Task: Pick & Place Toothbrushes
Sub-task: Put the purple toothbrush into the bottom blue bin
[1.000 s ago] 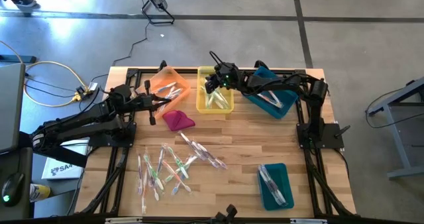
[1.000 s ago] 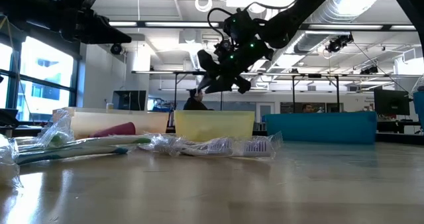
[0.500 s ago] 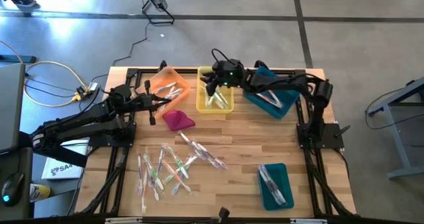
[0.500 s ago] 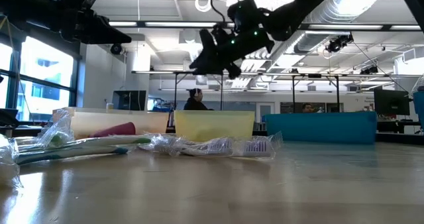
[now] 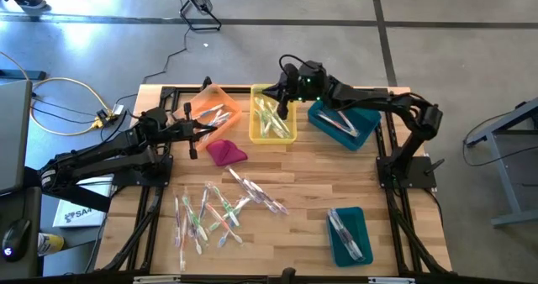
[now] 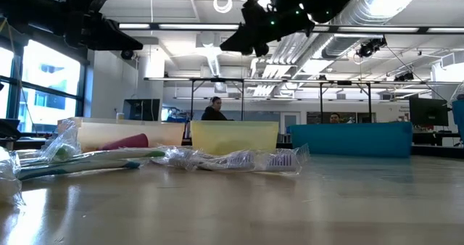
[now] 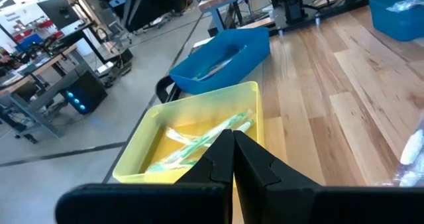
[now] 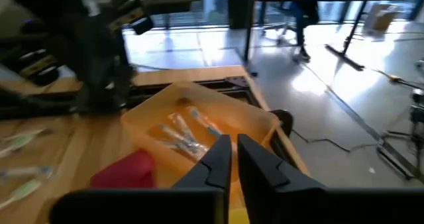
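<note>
- Toothbrushes (image 5: 217, 210) lay scattered loose on the near part of the wooden table (image 5: 294, 170); more lay in the orange bin (image 5: 213, 109), the yellow bin (image 5: 272, 114) and the two teal bins (image 5: 343, 124).
- Right gripper (image 5: 284, 92) hung in the air over the far edge of the yellow bin, its fingers (image 8: 217, 159) pressed almost together with nothing between them.
- Left gripper (image 5: 205, 128) waited beside the orange bin, well above the pink cloth (image 5: 225, 153), its fingers (image 7: 225, 159) pressed together and empty.
</note>
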`<action>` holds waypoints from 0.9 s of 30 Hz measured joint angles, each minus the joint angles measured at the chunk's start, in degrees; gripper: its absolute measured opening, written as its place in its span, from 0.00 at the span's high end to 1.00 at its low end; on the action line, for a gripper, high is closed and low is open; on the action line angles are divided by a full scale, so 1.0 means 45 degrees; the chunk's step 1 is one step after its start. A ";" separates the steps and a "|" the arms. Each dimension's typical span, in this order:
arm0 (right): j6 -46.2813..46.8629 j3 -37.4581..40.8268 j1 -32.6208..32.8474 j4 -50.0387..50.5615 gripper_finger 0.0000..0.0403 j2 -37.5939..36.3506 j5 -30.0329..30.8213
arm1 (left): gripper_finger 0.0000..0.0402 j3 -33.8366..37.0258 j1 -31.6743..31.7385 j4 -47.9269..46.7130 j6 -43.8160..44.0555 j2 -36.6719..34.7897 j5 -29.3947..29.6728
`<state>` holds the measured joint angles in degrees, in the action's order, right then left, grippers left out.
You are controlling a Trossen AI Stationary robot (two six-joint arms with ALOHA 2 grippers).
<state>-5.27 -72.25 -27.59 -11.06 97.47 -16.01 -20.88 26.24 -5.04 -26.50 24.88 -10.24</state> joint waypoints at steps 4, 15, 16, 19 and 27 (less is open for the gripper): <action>-0.0357 0.0000 -0.0435 0.0806 0.99 -0.0068 -0.1929 | 1.00 0.0000 0.0000 0.0029 0.0249 0.0000 0.0004; -0.1220 0.0005 -0.1294 0.2319 0.99 -0.0068 -0.4448 | 1.00 0.0000 0.0000 0.0032 0.0829 0.0000 0.0000; -0.1220 0.0005 -0.1293 0.2182 0.99 -0.0068 -0.4447 | 1.00 0.0000 0.0000 0.0034 0.0725 0.0000 0.0000; -0.1170 0.0005 -0.1284 0.1642 0.99 -0.0068 -0.4637 | 1.00 0.0000 0.0000 0.0036 0.0622 0.0000 0.0002; -0.1216 0.0005 -0.1288 0.0342 0.99 -0.0068 -0.6540 | 1.00 0.0000 0.0000 0.0039 0.1272 0.0005 -0.0112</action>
<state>-10.75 -72.23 -33.39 -9.52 97.17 -45.44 -20.88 26.24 -4.86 -20.78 24.91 -10.74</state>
